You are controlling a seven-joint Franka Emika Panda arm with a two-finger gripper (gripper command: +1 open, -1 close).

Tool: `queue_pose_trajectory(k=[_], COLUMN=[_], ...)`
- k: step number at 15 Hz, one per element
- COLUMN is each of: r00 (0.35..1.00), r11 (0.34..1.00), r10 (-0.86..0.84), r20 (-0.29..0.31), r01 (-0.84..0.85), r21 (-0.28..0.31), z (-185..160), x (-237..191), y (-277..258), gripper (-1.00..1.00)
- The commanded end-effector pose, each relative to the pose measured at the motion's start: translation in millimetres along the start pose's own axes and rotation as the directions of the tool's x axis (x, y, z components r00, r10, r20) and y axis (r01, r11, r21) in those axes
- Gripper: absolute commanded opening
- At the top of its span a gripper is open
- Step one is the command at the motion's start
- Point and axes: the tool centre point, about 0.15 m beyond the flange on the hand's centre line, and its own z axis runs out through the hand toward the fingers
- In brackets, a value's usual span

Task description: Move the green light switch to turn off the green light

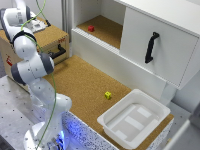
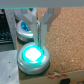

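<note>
In the wrist view the gripper (image 2: 39, 26) is hanging just above the green light (image 2: 33, 54), its two pale fingers (image 2: 31, 25) standing a narrow gap apart with nothing between them. The light is glowing bright green inside its round grey housing, which is sitting on the cork board (image 2: 67, 37). A second round unit (image 2: 24, 26) is lying just behind the light, partly hidden by the fingers. I cannot tell which part is the switch.

In the exterior view the arm (image 1: 31, 67) is reaching away from the white bin (image 1: 134, 119), toward the far corner of the cork, where the gripper is out of sight. The bin is holding nothing. A yellow block (image 1: 108, 95) is lying on the cork near the bin. A red block (image 1: 91, 28) is sitting in the open shelf (image 1: 107, 27), well apart from the bin. The cabinet door beside the shelf is carrying a black handle (image 1: 150, 47).
</note>
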Motion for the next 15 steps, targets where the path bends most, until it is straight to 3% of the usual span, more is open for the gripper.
queue_pose_trajectory(k=[1,7,10,14,15], r00=[0.996,0.989,0.989,0.999,0.999], r11=[0.998,0.992,0.993,1.000,0.999], r10=[-0.043,-0.059,-0.042,0.013,0.034], r20=[0.080,0.134,0.140,0.047,0.011], r01=[0.039,0.043,0.026,-0.013,-0.033], r21=[0.051,0.115,0.113,0.011,-0.014], z=[25.0,48.7,53.5,-19.5,-38.4], x=[17.5,5.2,-1.7,6.4,9.8], y=[-0.8,-10.3,-5.2,20.3,27.7], gripper=[-1.00,-1.00,-1.00,-1.00,1.00])
